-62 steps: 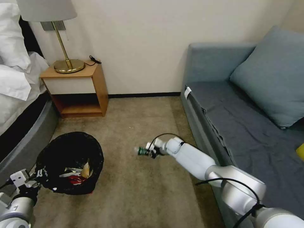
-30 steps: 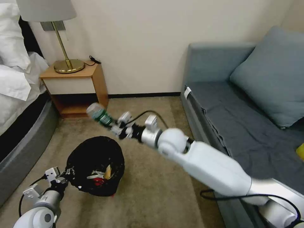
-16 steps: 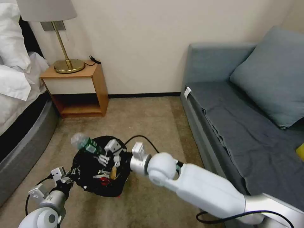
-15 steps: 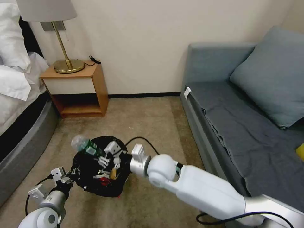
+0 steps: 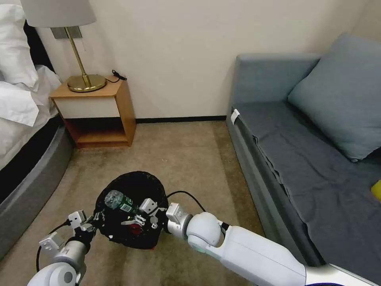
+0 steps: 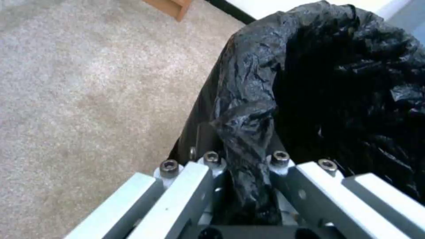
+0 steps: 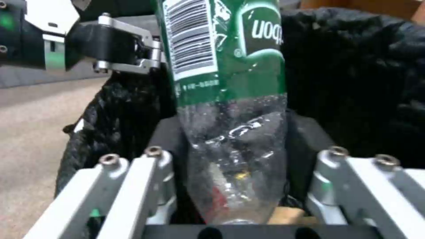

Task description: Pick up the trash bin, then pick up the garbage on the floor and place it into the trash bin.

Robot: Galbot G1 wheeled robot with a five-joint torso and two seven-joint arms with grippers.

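Change since earlier: between the earlier head frames and now the bottle point(image 5: 119, 200) has been carried from over the carpet, up and across to the bin mouth; the trash bin point(image 5: 133, 186) has been shifted rightward and slightly nearer the sofa.
Left gripper point(image 5: 92, 225): at the near left, pinched on the bin's near-left rim; in the left wrist view a fold of black bag point(image 6: 248, 139) is seen clamped between the fingers.
Right gripper point(image 5: 139, 212): reached across from the near right, opening to let go of the bottle, held just over the bin opening.
Bottle: tilted, base toward the left, within the rim's outline in the head view; it is judged to be in the course of release.
Bottle looks: clear plastic, green label with a white barcode panel point(image 7: 190, 39), droplets inside the wall.
Bin looks: round, lined with crinkly black plastic, held off the carpet point(image 5: 186, 159) as far as can be told; red and pale scraps point(image 5: 134, 227) are seen inside.
Progress: bin picked up; some litter already inside; no litter is visible on the carpet; release of the bottle is judged to be under way.
Far: nightstand point(image 5: 99, 111) with lamp point(image 5: 81, 77) at far left, sofa point(image 5: 301, 159) along the right.
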